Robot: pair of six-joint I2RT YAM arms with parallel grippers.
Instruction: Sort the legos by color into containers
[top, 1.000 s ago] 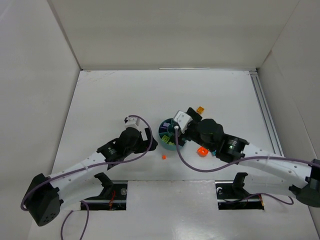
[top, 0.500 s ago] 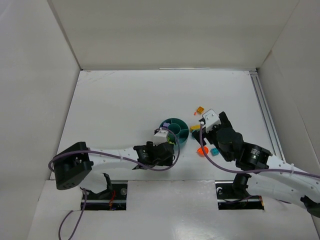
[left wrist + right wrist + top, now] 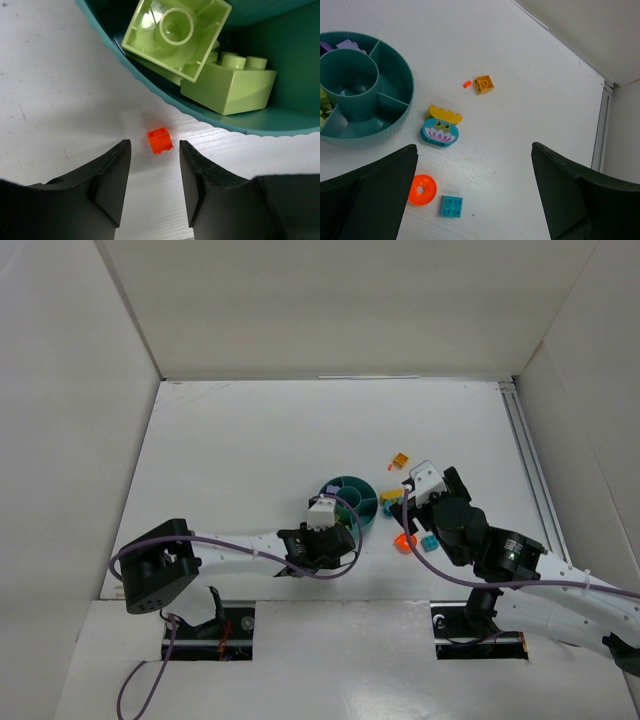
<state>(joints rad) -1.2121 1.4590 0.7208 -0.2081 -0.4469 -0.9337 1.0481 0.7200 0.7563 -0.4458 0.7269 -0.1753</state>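
Observation:
A tiny orange lego [image 3: 160, 140] lies on the table just outside the teal dish's wall [image 3: 280, 127]. My left gripper [image 3: 155, 146] is low over it, its jaws narrowed but apart, the lego between the tips and touching neither. Two yellow-green legos [image 3: 175, 35] [image 3: 230, 82] lie in the nearest wedge. From above, the left gripper [image 3: 330, 535] sits at the dish's [image 3: 350, 498] near edge. My right gripper [image 3: 474, 150] hangs wide open and holds nothing, above an orange ring [image 3: 422, 189] and a teal lego [image 3: 451, 206].
Right of the dish [image 3: 395, 125] lie a teal lotus piece [image 3: 439, 131] with a yellow lego [image 3: 445, 114] against it, an orange lego [image 3: 484, 83] and a tiny red-orange bit [image 3: 467, 84]. Purple legos [image 3: 345, 45] sit in a far wedge. A rail [image 3: 530, 470] lines the right edge.
My left arm has swung in to the dish's near edge and its jaws have narrowed round the tiny orange lego. The right arm has pulled off the dish to the right.

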